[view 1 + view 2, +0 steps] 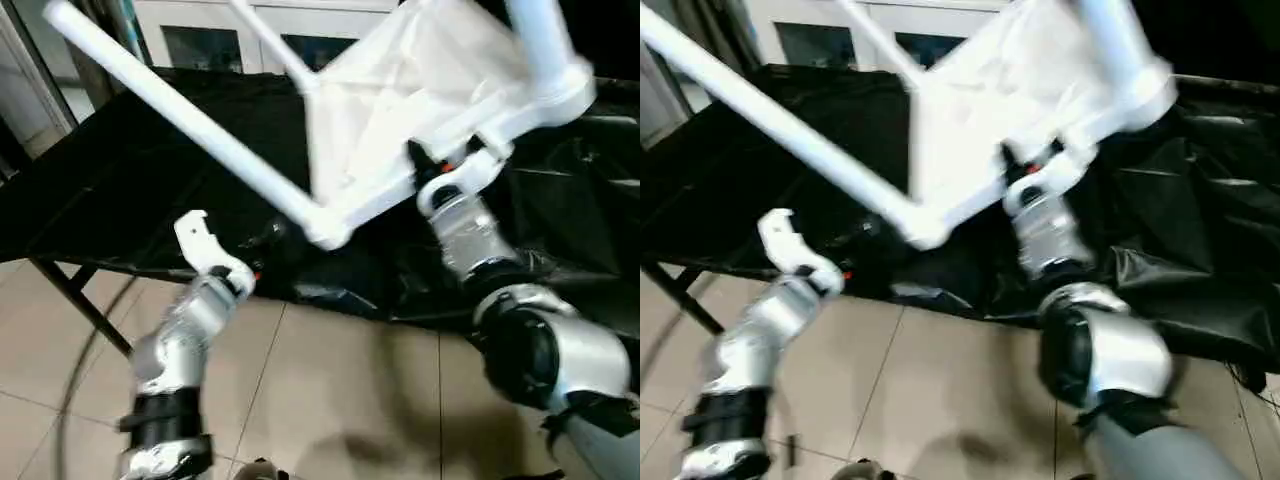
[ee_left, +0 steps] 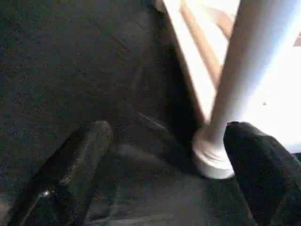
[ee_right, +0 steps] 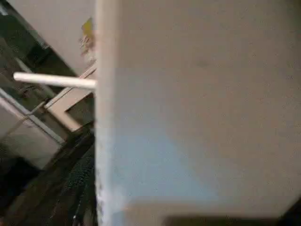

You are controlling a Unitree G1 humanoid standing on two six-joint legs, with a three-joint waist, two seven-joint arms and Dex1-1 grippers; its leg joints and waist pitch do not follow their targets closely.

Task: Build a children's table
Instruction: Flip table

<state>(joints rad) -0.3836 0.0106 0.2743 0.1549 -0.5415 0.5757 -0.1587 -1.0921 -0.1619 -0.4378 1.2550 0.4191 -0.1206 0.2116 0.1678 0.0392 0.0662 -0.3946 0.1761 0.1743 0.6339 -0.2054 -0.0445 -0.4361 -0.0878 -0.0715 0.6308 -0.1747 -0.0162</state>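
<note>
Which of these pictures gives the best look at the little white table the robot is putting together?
The left eye view: it shows the children's table tilted above the black-covered work surface, with three legs attached. The right eye view shows much the same. The left wrist view catches one leg and an edge; the right wrist view, a flat white panel very close.

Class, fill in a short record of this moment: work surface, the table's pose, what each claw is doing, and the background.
Surface: black-covered bench
Table: children's table tilted, lifted, legs attached
Right claw: right claw gripping the tabletop's near edge
Left claw: left claw open, empty, beside a leg's base
Background: white cabinet with glass fronts
</note>
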